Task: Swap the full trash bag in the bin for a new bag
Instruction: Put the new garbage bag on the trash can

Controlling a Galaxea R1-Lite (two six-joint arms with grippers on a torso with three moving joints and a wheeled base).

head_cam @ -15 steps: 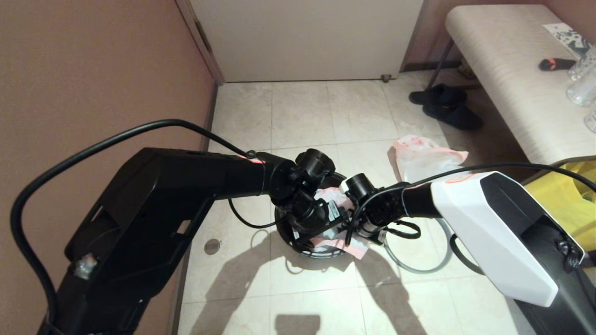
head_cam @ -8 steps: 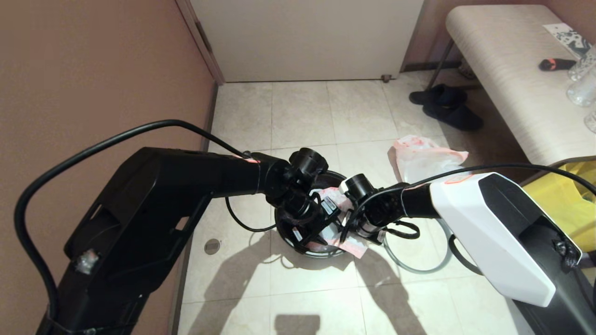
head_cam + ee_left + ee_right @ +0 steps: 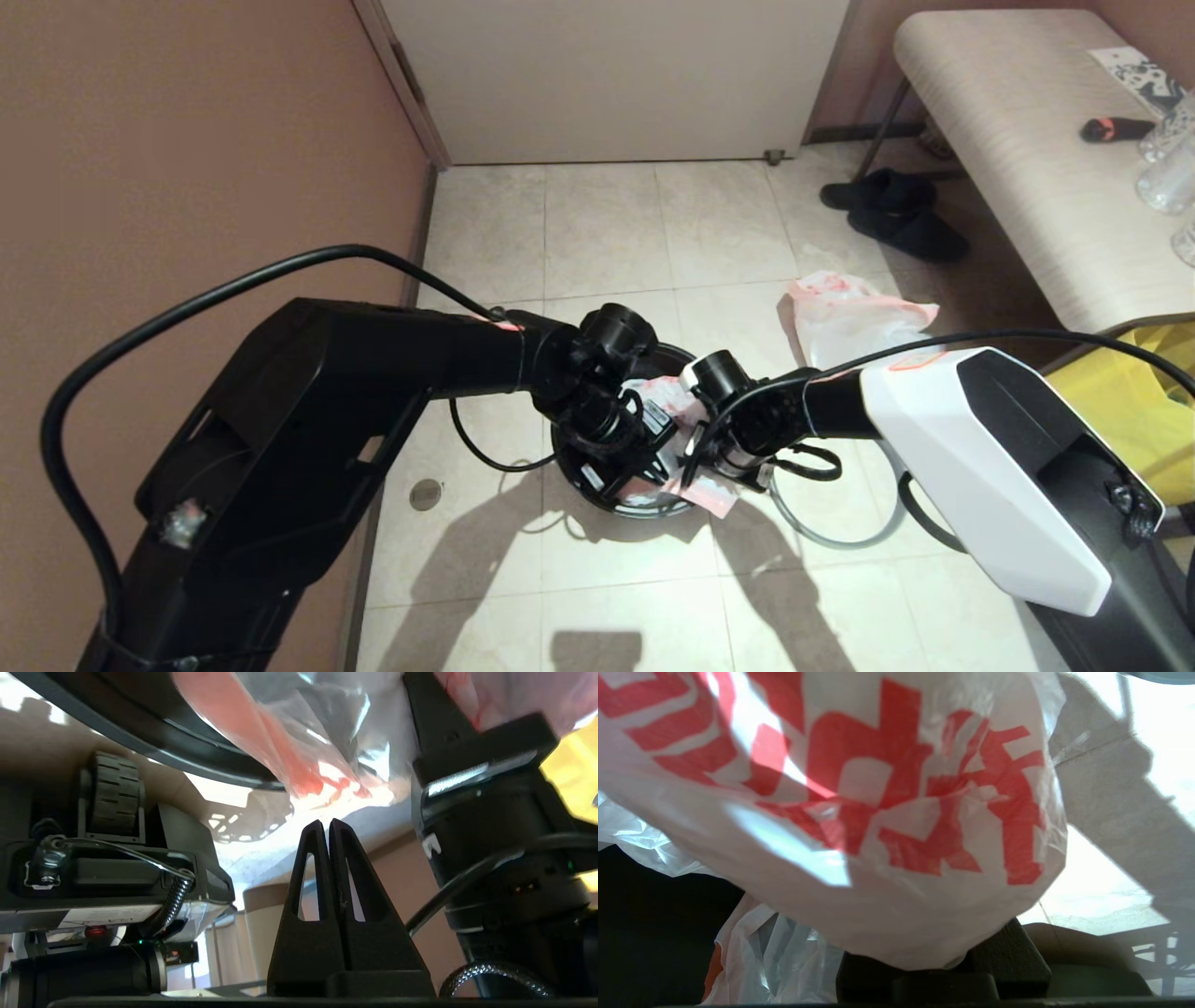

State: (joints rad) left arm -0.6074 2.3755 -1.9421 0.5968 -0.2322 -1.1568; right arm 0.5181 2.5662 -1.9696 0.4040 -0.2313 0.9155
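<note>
Two arms meet over the small round black waste bin [image 3: 611, 495] on the tiled floor, right at its mouth. The thin translucent white plastic bag with its pink-red band [image 3: 695, 490] is draped across that opening, one corner spilling over the near edge. The right gripper [image 3: 714, 462] has its fingers buried under the plastic; it looks clenched on the bag, I'd say to keep that side of the mouth pinned up while the other claw works the rim round. The left gripper [image 3: 325, 828] is shut tight, tips pressed together with nothing between them, the bag's red edge hanging just beyond. A second ago those fingers stood wide apart, so they've snapped closed, and the wrist has rolled a little. The loose grey hoop [image 3: 826, 527] lies on the floor beside the bin, waiting.
</note>
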